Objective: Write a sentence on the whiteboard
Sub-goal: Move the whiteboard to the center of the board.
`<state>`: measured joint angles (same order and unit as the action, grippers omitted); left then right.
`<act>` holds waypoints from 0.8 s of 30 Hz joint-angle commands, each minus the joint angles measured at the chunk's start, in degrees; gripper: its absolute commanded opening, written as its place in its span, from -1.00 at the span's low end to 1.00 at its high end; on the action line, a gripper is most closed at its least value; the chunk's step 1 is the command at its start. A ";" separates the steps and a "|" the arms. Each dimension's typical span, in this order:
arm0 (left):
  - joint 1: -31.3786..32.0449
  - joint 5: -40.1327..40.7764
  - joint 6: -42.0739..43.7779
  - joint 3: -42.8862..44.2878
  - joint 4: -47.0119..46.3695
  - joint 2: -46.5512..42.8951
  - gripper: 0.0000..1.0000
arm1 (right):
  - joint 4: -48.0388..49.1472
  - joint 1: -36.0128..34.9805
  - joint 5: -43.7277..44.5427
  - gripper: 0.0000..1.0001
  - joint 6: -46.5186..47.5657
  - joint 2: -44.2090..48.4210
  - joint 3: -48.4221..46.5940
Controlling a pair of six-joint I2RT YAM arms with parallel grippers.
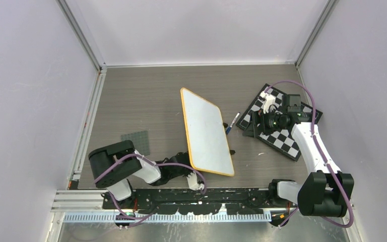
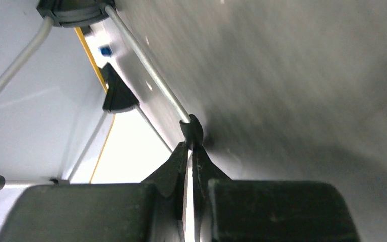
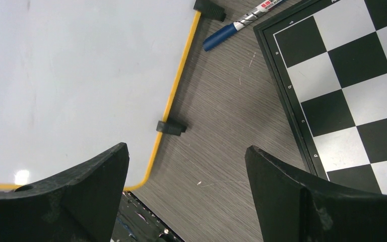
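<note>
Whiteboard (image 1: 206, 131) stands propped up on the grey table (image 1: 141, 96), set at a slant near the middle, with its orange-yellow frame all round a plain white face. My left gripper (image 1: 197, 180) sits low at the board's near edge, close by the near left corner. Its fingers (image 2: 174, 169) are pressed almost together. In my left wrist view a thin pale sliver shows in the seam between them. The fingertips hold the black end of a thin metal leg under the board.

My right gripper (image 3: 186, 154) hangs over the strip of table between the whiteboard and the checkered board (image 3: 352, 75), jaws spread wide and touching nothing. Below it a small black clip foot (image 3: 171, 127) sticks out from the whiteboard's right edge. A blue-capped marker (image 3: 239, 24) lies on the table between the two boards, just beside the checkered board's corner and apart from both my grippers.
</note>
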<state>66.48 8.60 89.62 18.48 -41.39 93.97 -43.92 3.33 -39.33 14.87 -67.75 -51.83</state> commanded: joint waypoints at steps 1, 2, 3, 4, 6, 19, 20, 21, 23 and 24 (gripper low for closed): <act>-9.45 -2.81 5.65 -1.96 1.25 0.27 -0.99 | 0.13 -0.17 -1.36 0.79 0.89 0.56 -0.63; -10.65 -3.22 6.70 -2.07 0.19 0.48 -0.97 | 0.13 -0.17 -1.35 0.79 0.87 0.52 -0.64; -11.26 -3.50 7.37 -2.24 -0.87 0.31 -0.92 | 0.15 -0.17 -1.48 0.79 0.92 0.53 -0.64; -11.36 -3.71 7.78 -2.45 -0.91 -0.45 -0.87 | 0.15 -0.17 -1.57 0.79 0.88 0.52 -0.64; -11.38 -4.54 8.42 -3.20 -0.01 -3.02 -0.78 | 0.15 -0.17 -1.62 0.79 0.93 0.48 -0.64; -9.99 -15.49 5.82 -6.09 44.77 -41.29 -0.27 | 0.51 -1.55 -3.56 0.74 0.72 -0.58 -0.81; -9.78 -16.42 4.43 -5.42 49.18 -44.63 -0.24 | 0.46 -2.04 -3.16 0.74 0.79 -0.74 -0.86; -9.72 -17.32 3.33 -4.41 56.00 -47.94 -0.23 | 0.38 -2.68 -2.89 0.74 0.76 -1.03 -0.94; -9.53 -17.58 -2.35 -1.55 63.55 -53.27 -0.22 | 0.09 -3.32 -2.70 0.74 0.60 -1.76 -1.27; -9.46 -17.21 -4.97 -0.05 66.67 -54.26 -0.23 | -0.01 -3.33 -2.76 0.73 0.48 -2.01 -1.40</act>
<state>56.58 -4.84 94.26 12.75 2.66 45.65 -44.25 1.04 -41.10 14.90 -68.77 -51.83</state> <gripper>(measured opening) 0.385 0.872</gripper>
